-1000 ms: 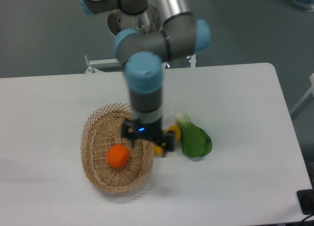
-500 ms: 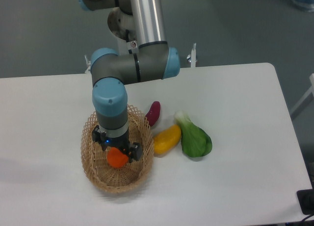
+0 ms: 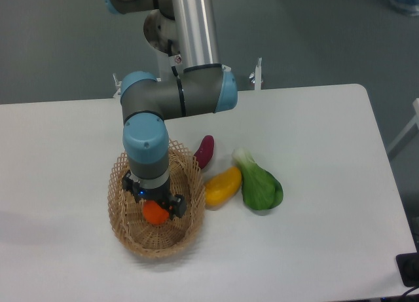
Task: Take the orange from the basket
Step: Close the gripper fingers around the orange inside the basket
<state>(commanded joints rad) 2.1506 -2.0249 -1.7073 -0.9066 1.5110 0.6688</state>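
The orange lies in the oval wicker basket at the table's front left. My gripper hangs straight down into the basket, right over the orange. Its black body covers the top of the fruit, and only the lower part shows beneath it. The fingers show on either side of the orange, open and not closed on it.
Just right of the basket lie a yellow elongated fruit, a dark red vegetable and a green leafy vegetable. The arm's base stands behind the table's far edge.
The arm swung left from the basket's right rim to above the orange, then sank lower onto it. The orange has stayed in place.
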